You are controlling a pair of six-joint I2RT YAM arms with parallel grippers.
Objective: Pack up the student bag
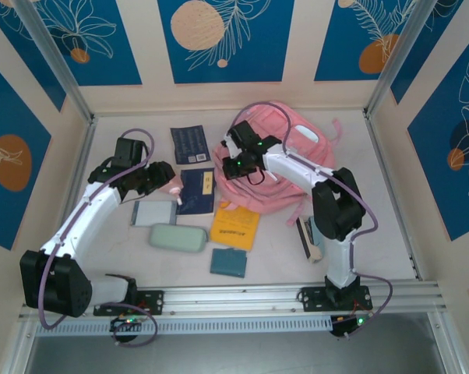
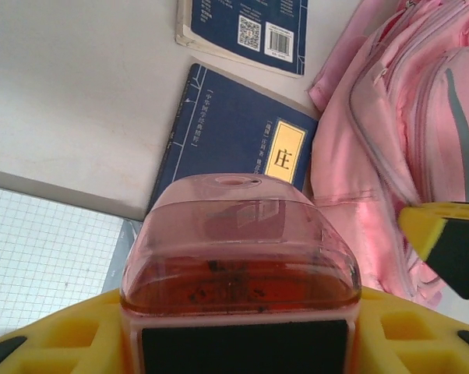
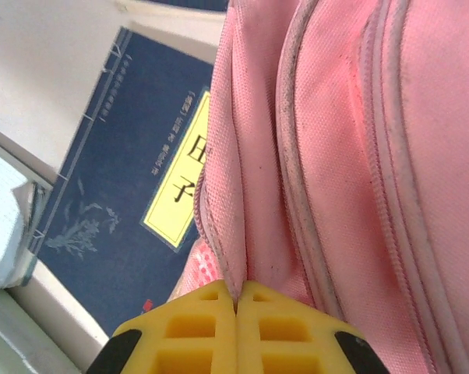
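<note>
Nearest my bases, a small teal notebook (image 1: 228, 262), a pale green pencil case (image 1: 178, 238) and an orange book (image 1: 235, 227) lie loose on the table (image 1: 386, 234), with a grid pad (image 1: 154, 213) to their left. None of them is in the bag, so I judge the packing to be at an early stage.

A little farther out, my left gripper (image 1: 158, 181) is clamped on a small clear pink bottle. That arm runs from the near left corner out toward the middle, its wrist turned right toward the bag.

Just past it lies a dark blue book with a yellow label (image 1: 196, 191). Its right edge is right beside the pink bag (image 1: 285, 167), perhaps tucked under it. The bag lies flat at the far right of centre.

My right gripper (image 3: 236, 312) is at the bag's left edge. Its fingers are pressed together on a fold of pink cloth next to a zip seam. That arm rises from the near right base, bends at the elbow and stretches far-left across the bag.

The step in hand seems to be opening the bag so the bottle can go in. Next, the right hand should lift the fold to open a gap. I can't tell whether the zip is already undone. Then the left hand should carry the bottle right and let go over the gap.

Farthest out, a second blue book (image 1: 190, 144) lies on the table.
</note>
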